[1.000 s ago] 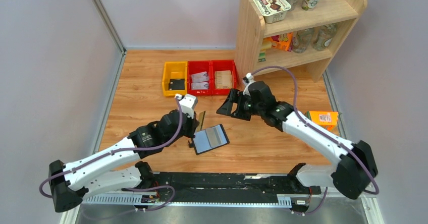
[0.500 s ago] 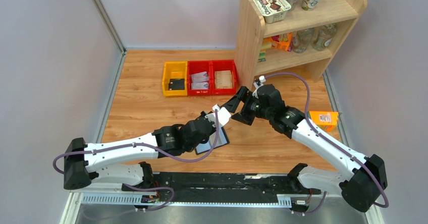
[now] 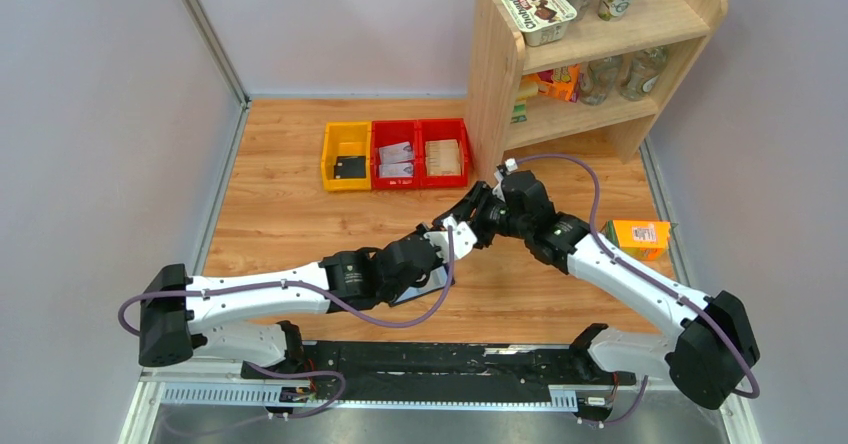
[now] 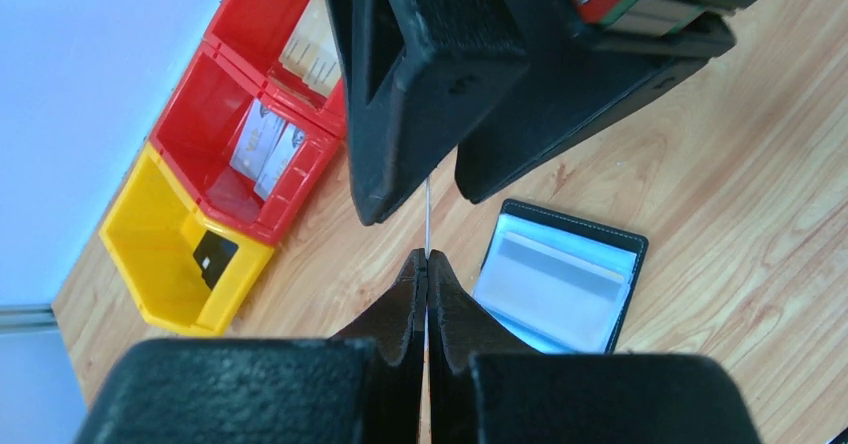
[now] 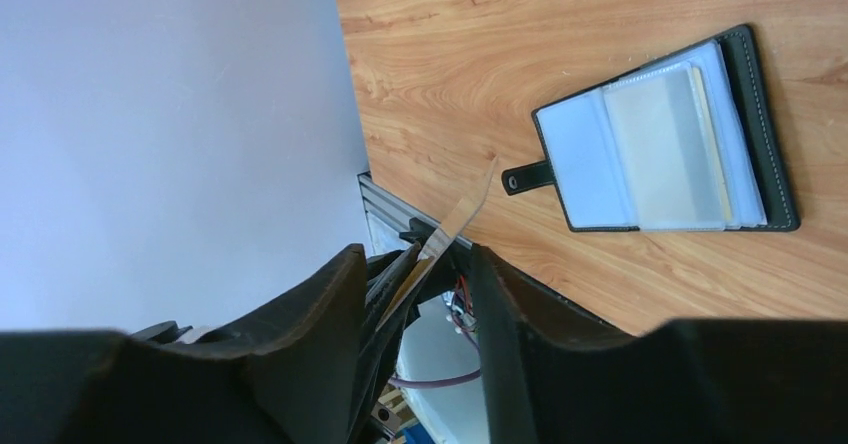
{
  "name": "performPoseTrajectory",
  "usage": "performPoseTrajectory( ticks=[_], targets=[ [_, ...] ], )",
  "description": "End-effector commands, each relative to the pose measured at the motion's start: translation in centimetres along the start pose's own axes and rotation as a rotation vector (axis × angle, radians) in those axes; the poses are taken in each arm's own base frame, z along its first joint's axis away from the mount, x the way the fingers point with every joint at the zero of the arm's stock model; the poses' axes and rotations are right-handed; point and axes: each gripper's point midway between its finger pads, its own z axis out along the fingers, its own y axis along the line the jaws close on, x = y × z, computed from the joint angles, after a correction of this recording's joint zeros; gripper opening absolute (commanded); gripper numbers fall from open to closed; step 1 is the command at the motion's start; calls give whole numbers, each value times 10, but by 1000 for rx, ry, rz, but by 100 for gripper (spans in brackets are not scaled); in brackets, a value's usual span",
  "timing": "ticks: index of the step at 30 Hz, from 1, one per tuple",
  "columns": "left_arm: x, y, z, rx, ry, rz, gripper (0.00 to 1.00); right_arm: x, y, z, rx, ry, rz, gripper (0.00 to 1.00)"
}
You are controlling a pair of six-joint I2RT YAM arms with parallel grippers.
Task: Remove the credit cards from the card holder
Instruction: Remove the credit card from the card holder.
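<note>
The left gripper [image 4: 427, 260] is pinched tight on a thin credit card [image 4: 427, 214], seen edge-on and standing out past its fingertips. The right gripper [image 4: 432, 196] meets it from 12 o'clock in the left wrist view, its 2 fingers part-way apart with 1 on each side of the card's free end; a gap shows at both tips, so it has no grip on it. From the right wrist, the card [image 5: 458, 222] slants up toward 1 o'clock between those fingers. The card holder [image 5: 660, 149] lies open and flat on the table [image 3: 290, 214], lining up and strap tab pointing to 9 o'clock in that view; it sits at 2 o'clock of the left fingertips, apart from both grippers. In the top view the 2 grippers meet near the table's middle, and at 11 o'clock of them stand a yellow bin [image 3: 347, 156] holding 1 black card [image 3: 349, 167] and 2 red bins [image 3: 420, 151]. An orange carton [image 3: 640, 237] lies at 3 o'clock.
</note>
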Motion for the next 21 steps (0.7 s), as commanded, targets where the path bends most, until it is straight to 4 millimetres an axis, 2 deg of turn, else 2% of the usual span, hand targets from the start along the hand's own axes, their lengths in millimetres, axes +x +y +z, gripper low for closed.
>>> performPoseTrajectory(
  ticks=[1,5,6,10,12,14,16,17,18,19,20,21],
  targets=[
    [-29,6,-3,-9,-70,-9,0,2,9,6,-48,23,36,37],
    [-27,7,-5,-17,-63,-42,1,1,8,6,-55,13,25,2],
    [-27,8,-7,-20,-64,-55,4,-1,6,6,-54,9,18,0],
    [-29,17,-17,-13,-74,-181,34,-8,5,2,-91,-28,-36,0],
    [-28,22,-22,31,-79,-319,46,-12,2,0,-113,-54,-68,0],
    [-27,29,-26,86,-103,-483,54,-16,4,-4,-174,-81,-104,0],
    [-28,47,-28,102,-155,-650,60,-21,2,-10,-208,-109,-131,0],
    [-31,42,-34,155,-176,-718,61,-21,5,-13,-249,-122,-150,0],
    [-31,51,-34,147,-193,-767,64,-22,7,-16,-279,-127,-163,0],
    [-30,49,-36,178,-197,-823,66,-22,10,-19,-306,-131,-176,0],
    [-33,56,-36,180,-219,-869,68,-23,13,-23,-328,-145,-191,0],
    [-32,50,-38,229,-218,-929,69,-23,14,-25,-348,-155,-202,0]
  ],
)
